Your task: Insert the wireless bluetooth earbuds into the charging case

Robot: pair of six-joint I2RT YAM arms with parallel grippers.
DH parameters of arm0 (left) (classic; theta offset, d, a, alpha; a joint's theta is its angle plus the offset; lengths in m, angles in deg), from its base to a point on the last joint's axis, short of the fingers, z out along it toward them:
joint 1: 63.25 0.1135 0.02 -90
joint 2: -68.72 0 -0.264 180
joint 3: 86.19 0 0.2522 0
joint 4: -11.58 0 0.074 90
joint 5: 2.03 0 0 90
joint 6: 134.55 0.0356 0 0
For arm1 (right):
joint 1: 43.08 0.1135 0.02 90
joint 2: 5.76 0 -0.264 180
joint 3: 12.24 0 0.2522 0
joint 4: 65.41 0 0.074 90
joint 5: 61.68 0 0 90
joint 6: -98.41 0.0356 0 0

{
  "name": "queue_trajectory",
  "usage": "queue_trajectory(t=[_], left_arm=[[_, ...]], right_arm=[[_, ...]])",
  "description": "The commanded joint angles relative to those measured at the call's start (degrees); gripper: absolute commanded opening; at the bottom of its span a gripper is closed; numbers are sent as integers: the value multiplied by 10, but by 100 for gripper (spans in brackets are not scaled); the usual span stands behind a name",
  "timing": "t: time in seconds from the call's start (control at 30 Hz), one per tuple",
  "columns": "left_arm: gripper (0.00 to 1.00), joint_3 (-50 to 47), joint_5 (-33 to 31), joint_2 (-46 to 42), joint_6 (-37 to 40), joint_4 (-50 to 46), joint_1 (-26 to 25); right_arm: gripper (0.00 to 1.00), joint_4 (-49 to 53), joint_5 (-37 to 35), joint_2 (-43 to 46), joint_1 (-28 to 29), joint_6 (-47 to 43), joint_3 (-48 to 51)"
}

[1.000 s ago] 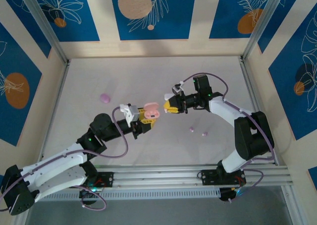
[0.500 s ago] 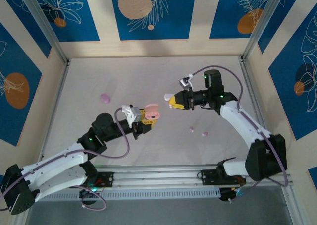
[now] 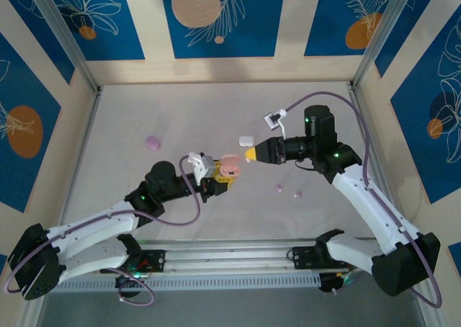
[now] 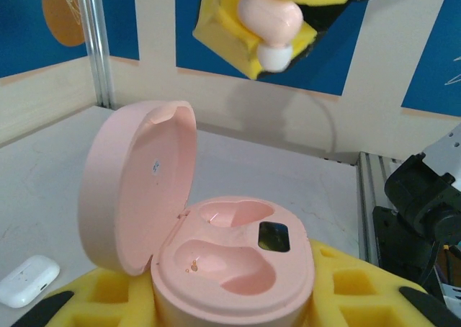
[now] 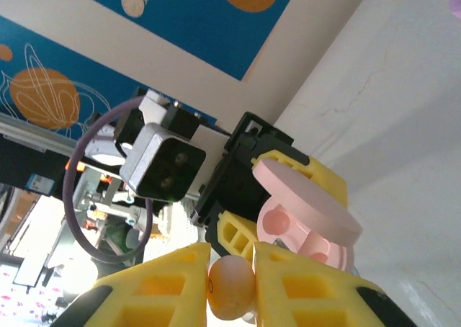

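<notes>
**Pink bud hanging right over the open case**

Blue-and-cream leaf-print walls (image 3: 216,17) box in a pale table (image 3: 216,104).

From the overhead camera, the left arm (image 3: 94,226) reaches in from 7 o'clock and the right arm (image 3: 367,197) from 4 o'clock. Their tips nearly meet at the middle of the table.

The left gripper (image 3: 225,173) has its yellow foam pads clamped on the base of the pink charging case (image 4: 230,269). The case's lid is flipped up and both wells are bare.

The right gripper (image 5: 230,284) is pinched down narrow on a pink earbud (image 4: 270,17) with a white tip. In the left wrist view it sits at 12 o'clock above the case, close but not touching.

A white case (image 3: 246,139) lies on the table just at 12 o'clock of the right gripper's tips. A lilac case (image 3: 152,142) sits out at 9 o'clock, well apart from everything.

Two loose buds (image 3: 279,188) (image 3: 297,194) lie near each other at roughly 4 o'clock from the middle, under the right arm's reach.
</notes>
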Motion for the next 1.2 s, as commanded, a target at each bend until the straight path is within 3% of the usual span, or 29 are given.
queue_trajectory(t=[0.0,0.4,1.17], left_arm=[[31,20,19,0,-6,46,-2],[31,22,26,1,-14,55,-2],[31,18,9,-5,-14,66,-2]], right_arm=[[21,43,-36,1,24,-48,-20],[21,48,-94,-14,65,-68,-23],[21,59,-142,-9,72,-74,-27]])
